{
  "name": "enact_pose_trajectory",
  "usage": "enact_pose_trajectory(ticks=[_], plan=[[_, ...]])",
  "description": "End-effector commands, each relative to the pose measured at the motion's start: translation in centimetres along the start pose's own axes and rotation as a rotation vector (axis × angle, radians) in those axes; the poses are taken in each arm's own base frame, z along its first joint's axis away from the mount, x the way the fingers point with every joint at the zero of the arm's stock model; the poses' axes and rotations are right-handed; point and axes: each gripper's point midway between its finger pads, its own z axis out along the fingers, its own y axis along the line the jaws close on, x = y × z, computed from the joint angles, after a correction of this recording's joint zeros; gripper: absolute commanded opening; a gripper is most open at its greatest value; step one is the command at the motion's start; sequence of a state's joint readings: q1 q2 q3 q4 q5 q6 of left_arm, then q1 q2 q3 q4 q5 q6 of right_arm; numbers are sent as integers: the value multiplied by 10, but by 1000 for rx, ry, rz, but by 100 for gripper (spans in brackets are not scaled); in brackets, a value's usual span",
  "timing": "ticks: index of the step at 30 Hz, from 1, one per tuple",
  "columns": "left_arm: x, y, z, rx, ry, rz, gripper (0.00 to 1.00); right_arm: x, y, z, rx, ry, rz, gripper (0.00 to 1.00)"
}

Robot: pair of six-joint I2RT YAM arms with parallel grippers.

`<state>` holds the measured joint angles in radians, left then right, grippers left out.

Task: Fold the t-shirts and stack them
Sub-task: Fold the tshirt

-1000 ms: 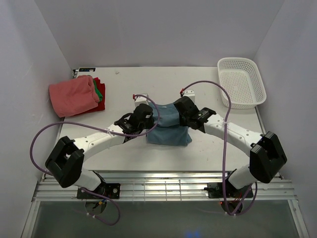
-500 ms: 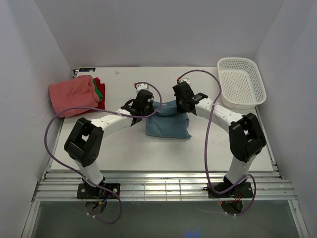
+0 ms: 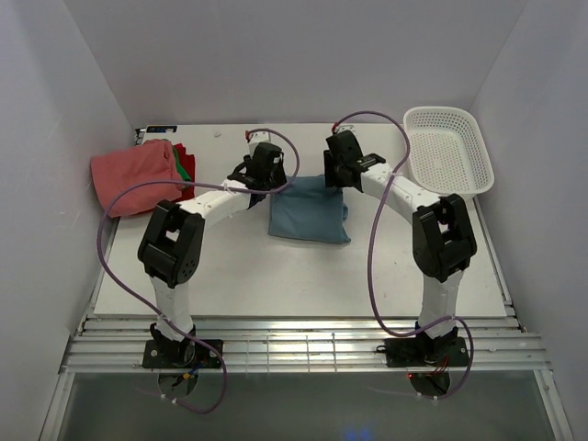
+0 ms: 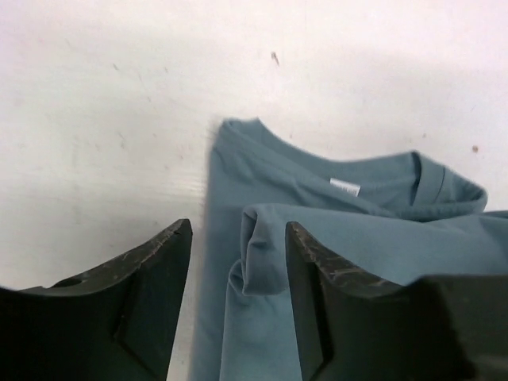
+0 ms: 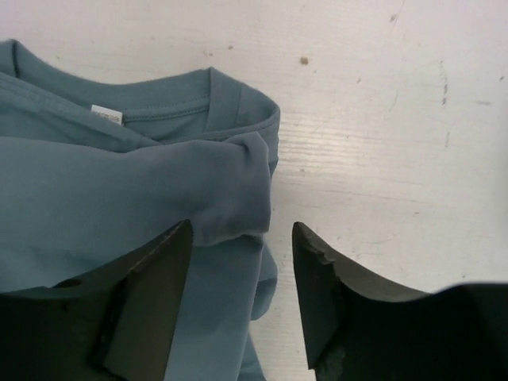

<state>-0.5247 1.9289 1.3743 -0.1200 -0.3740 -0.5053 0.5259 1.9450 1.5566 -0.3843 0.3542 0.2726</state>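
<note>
The teal-blue t-shirt (image 3: 308, 211) lies folded into a rough rectangle in the middle of the table, its collar at the far edge. My left gripper (image 3: 272, 179) is over its far left corner and my right gripper (image 3: 338, 179) over its far right corner. In the left wrist view the left gripper (image 4: 238, 238) is open, a folded-over corner of the shirt (image 4: 333, 198) lying loose between the fingers. In the right wrist view the right gripper (image 5: 242, 238) is open above the shirt's bunched corner (image 5: 230, 182). A folded salmon-pink shirt (image 3: 136, 176) lies on green (image 3: 186, 165) and red (image 3: 186, 191) ones at the far left.
A white mesh basket (image 3: 448, 152) stands at the far right corner, close to the right arm's forearm. Purple cables loop over both arms. Bare white table (image 3: 303, 276) stretches between the teal shirt and the arm bases.
Both arms carried the shirt's near edge away from the bases, folding it over toward the collar. Both grippers, shut on the cloth before, have opened and let it go.
</note>
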Motion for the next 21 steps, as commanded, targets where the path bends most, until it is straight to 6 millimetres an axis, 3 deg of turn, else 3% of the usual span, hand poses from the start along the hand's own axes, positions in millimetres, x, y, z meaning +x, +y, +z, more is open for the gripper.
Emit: enact_pose_trajectory(ticks=[1,3,7,8,9,11,15,21], plan=[[-97,-1,-43,-30,-234,-36,62,-76,-7,-56,-17,-258,33,61],[-104,0,-54,-26,-240,-46,98,-81,-9,-74,-42,-295,38,62],[-71,-5,-55,53,-145,-49,98,-61,8,-80,-161,-242,34,59],[-52,-3,-55,73,-104,-60,98,-49,15,-77,-195,-208,39,53],[-42,-5,-56,102,-80,-60,98,-39,28,-74,-269,-171,41,30],[-16,-5,-56,138,-18,-87,98,-16,45,-68,-358,-93,67,9],[2,2,-63,157,11,-106,98,25,65,-45,-442,43,95,8],[12,14,-56,254,72,-160,98,58,69,-13,-422,155,102,8]])
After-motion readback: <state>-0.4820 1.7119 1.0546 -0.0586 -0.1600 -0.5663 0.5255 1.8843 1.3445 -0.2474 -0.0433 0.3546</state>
